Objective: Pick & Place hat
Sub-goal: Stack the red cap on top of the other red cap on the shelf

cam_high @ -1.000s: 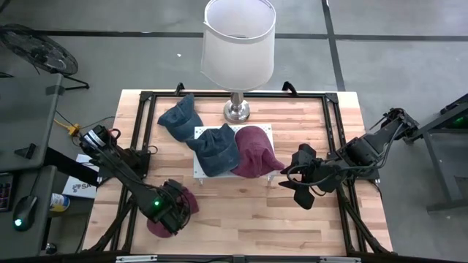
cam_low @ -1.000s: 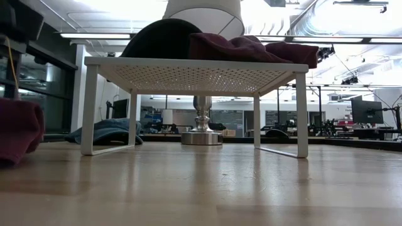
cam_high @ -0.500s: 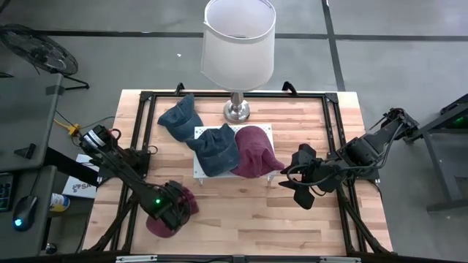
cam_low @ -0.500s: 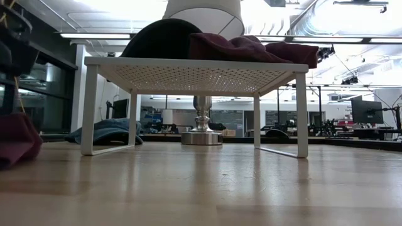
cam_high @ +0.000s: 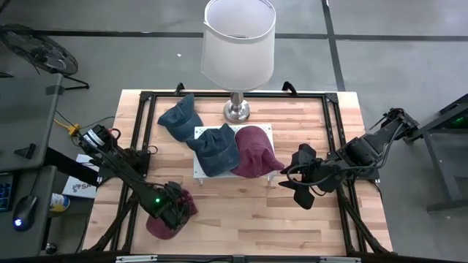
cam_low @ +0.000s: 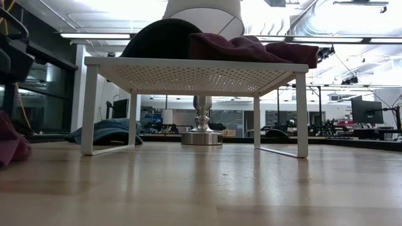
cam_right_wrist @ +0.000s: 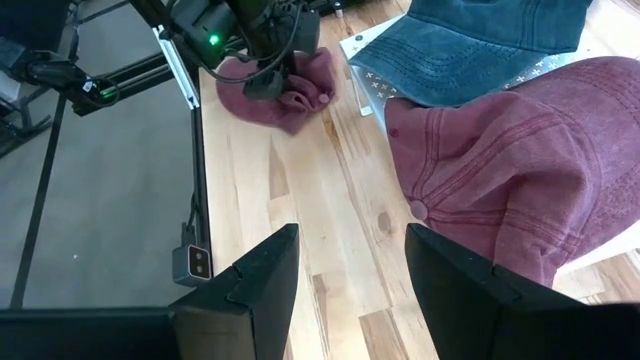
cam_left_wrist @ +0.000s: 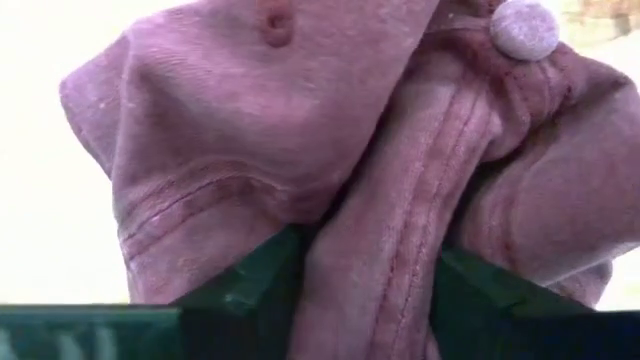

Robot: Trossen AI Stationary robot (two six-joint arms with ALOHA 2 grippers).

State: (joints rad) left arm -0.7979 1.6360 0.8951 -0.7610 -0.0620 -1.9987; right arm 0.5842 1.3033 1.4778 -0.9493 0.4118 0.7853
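Note:
A maroon hat [cam_high: 162, 223] lies crumpled near the table's near left corner. It fills the left wrist view [cam_left_wrist: 330, 150] and shows at the low view's left edge [cam_low: 7, 144]. My left gripper [cam_high: 173, 203] stands over it, closing on its cloth. A second maroon hat [cam_high: 252, 152] and a blue denim hat [cam_high: 214, 150] lie on a white rack [cam_high: 199, 166]. Another blue hat [cam_high: 179, 118] lies on the table behind the rack. My right gripper [cam_high: 292, 186] hangs open beside the rack's right near corner, touching nothing. My left gripper pinches a raised fold of the maroon hat's crown [cam_left_wrist: 360, 260] between its two fingers [cam_left_wrist: 255, 295], coming from above and pointing down. The cloth bunches up between them, a short way from the top button [cam_left_wrist: 525, 28]. The hat's lower part [cam_right_wrist: 300, 95] lies on the table.
A lamp [cam_high: 238, 44] stands on its metal base [cam_high: 236, 111] at the far edge behind the rack. The rack [cam_low: 195, 75] stands on thin legs mid-table. Bare wood stretches along the near edge between the two grippers. A dark frame runs round the table's edges.
My left gripper, open before, has come down and is closing on the maroon hat. In the low view the hat has slid leftward until only a sliver shows at the picture's edge.

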